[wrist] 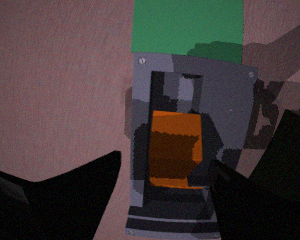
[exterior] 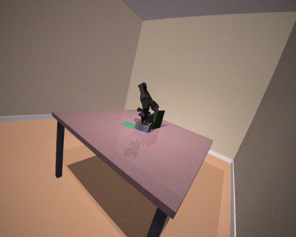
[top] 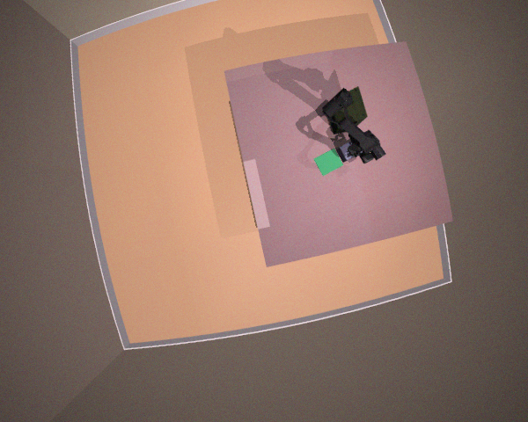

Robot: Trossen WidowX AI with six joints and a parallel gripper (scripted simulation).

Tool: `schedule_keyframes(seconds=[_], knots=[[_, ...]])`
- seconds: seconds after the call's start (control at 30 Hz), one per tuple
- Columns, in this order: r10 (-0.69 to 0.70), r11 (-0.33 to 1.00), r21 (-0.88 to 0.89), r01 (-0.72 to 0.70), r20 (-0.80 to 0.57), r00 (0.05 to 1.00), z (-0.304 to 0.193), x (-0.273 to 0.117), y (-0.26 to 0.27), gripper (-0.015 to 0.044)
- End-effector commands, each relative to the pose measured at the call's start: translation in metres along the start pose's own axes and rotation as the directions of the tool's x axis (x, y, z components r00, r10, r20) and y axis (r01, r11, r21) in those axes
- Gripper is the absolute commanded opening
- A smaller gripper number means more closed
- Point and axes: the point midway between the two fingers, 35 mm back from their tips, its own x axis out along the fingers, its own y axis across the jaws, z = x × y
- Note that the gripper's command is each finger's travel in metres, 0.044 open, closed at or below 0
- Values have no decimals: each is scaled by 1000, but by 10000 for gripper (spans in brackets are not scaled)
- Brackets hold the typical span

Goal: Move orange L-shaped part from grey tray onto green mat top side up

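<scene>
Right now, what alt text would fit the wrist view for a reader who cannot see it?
An orange part sits in a grey tray on a pinkish table, framed by the two dark fingers of the open tool, which holds nothing. A green mat lies just beyond the tray.

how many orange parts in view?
1. The orange part is in the grey tray, tipped up, between the open tool's fingers, just short of the green mat. Nothing suggests a hidden second.
</scene>
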Motion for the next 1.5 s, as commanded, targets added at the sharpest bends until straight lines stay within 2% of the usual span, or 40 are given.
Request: schedule_keyframes(seconds=[0.0,0.37,0.5,0.87,1.0,1.47], knots=[[-4,1000,-7,4,5,1000,0,7,-2,280],[-5,1000,-7,5,7,1000,1,22,-3,280],[-2,1000,0,2,2,1000,1,19,-1,175],[-2,1000,0,2,2,1000,1,19,-1,102],[-2,1000,0,2,2,1000,1,19,-1,0],[-3,1000,-4,3,4,1000,0,6,-2,0]])
